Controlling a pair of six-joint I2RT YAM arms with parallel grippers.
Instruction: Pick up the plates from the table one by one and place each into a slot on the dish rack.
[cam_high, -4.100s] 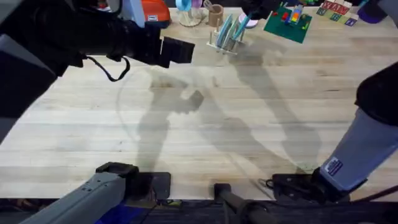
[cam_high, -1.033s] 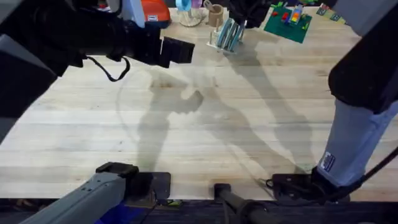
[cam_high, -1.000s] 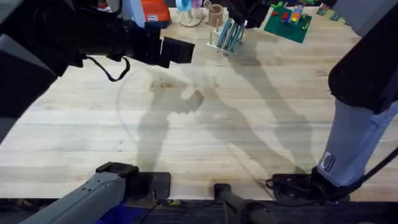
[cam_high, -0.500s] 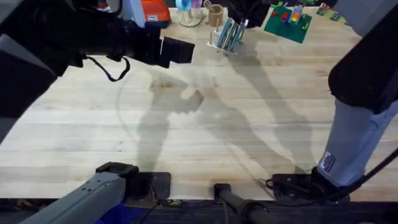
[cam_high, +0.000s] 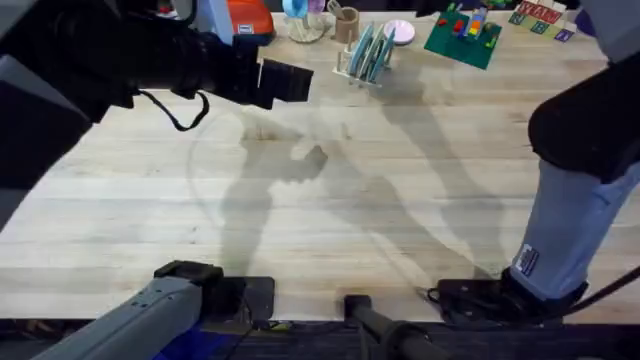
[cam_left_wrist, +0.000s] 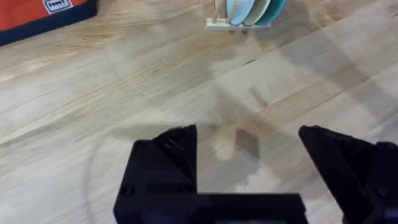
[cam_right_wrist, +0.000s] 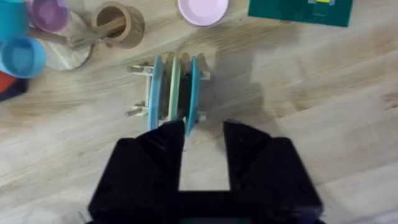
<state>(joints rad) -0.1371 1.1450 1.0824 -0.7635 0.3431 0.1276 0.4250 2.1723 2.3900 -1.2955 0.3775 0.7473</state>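
The plates (cam_right_wrist: 173, 93) stand on edge in the slots of the dish rack (cam_right_wrist: 144, 91), directly ahead of the right gripper (cam_right_wrist: 203, 146), whose black fingers are parted around bare table (cam_right_wrist: 323, 118) with nothing between them. Beyond the rack sit a pink dish (cam_right_wrist: 203, 10) and a wooden cup (cam_right_wrist: 119, 23). The left gripper (cam_left_wrist: 247, 155) hovers wide open and empty, well back from the rack

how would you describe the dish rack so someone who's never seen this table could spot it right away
Look to the far edge of the wooden table, just left of the green brick baseplate and the small pink dish. The dish rack is the small pale wooden frame of thin upright dowels there. Unlike its neighbours, it holds plates standing on edge in its slots.
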